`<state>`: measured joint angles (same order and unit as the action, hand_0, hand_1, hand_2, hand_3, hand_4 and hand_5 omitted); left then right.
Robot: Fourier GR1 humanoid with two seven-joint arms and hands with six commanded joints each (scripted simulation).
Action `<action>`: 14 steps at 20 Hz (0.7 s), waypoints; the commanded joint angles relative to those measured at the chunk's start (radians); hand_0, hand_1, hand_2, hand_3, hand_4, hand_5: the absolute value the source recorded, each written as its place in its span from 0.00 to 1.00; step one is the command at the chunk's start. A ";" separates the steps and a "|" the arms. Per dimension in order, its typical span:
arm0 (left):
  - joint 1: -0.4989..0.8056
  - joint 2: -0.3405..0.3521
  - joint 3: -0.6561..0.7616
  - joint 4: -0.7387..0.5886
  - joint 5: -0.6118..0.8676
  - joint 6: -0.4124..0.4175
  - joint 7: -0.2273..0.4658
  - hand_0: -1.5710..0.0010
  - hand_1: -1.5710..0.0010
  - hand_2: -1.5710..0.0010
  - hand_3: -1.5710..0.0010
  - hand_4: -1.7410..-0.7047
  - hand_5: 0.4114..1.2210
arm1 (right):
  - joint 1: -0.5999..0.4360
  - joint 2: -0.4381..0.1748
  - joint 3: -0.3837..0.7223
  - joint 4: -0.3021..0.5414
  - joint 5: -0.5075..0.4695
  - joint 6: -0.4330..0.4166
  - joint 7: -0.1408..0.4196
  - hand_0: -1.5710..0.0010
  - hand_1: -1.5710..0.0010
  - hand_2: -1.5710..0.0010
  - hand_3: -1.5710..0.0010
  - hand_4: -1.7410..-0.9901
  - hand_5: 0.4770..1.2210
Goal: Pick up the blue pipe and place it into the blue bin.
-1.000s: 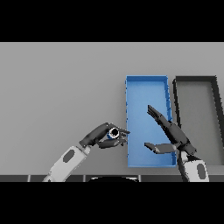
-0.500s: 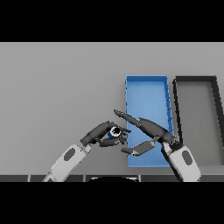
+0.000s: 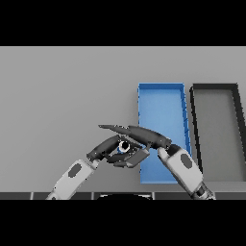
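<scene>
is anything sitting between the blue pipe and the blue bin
Nothing separate shows on the table between them. The blue pipe sits in the left hand just left of the blue bin; only the right hand, with straight fingers reaching across over it, lies on that side.

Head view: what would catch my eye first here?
Two dark hands meet near the table's front: the left robot hand curls around a small blue pipe, and the right robot hand stretches straight fingers over it. Just right of them lies the blue bin, with a black bin beside it.
</scene>
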<state>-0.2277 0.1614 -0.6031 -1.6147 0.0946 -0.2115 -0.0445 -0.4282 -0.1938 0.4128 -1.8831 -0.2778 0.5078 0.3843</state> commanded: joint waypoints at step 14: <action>-0.006 -0.021 0.029 0.009 -0.010 -0.005 0.026 0.07 0.07 0.13 0.08 0.03 1.00 | -0.041 0.032 0.047 0.071 0.000 0.059 -0.095 0.06 0.06 0.06 0.08 0.38 0.83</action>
<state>-0.2335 0.1409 -0.5740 -1.6064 0.0854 -0.2185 -0.0240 -0.4692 -0.1624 0.4596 -1.8125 -0.2785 0.5670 0.2842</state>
